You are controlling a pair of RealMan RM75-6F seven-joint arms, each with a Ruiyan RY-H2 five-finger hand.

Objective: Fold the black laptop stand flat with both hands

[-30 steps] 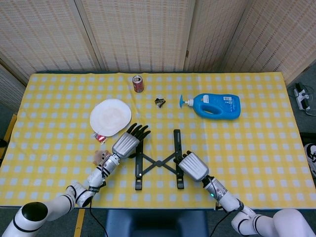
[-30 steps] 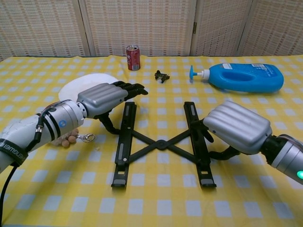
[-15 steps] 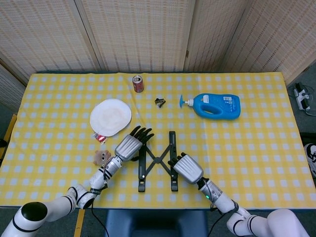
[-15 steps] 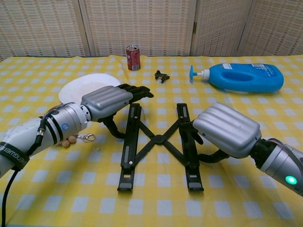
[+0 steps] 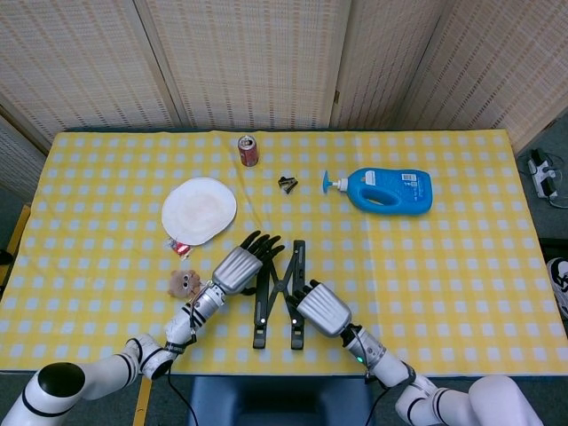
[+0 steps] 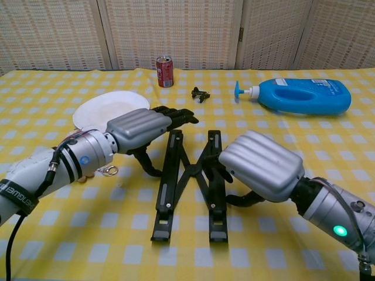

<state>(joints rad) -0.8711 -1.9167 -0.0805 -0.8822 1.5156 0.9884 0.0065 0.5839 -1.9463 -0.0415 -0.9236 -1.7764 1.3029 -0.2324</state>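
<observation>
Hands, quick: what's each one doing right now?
Left hand: fingers extended, pressing against the left rail of the laptop stand, not gripping.
Right hand: pressing on the stand's right rail; grip cannot be told.

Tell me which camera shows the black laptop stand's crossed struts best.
The chest view: the laptop stand fills the foreground, its crossed struts and both rails plain between the left hand and right hand. The head view shows the same stand from above, small, partly covered by both hands.
</observation>
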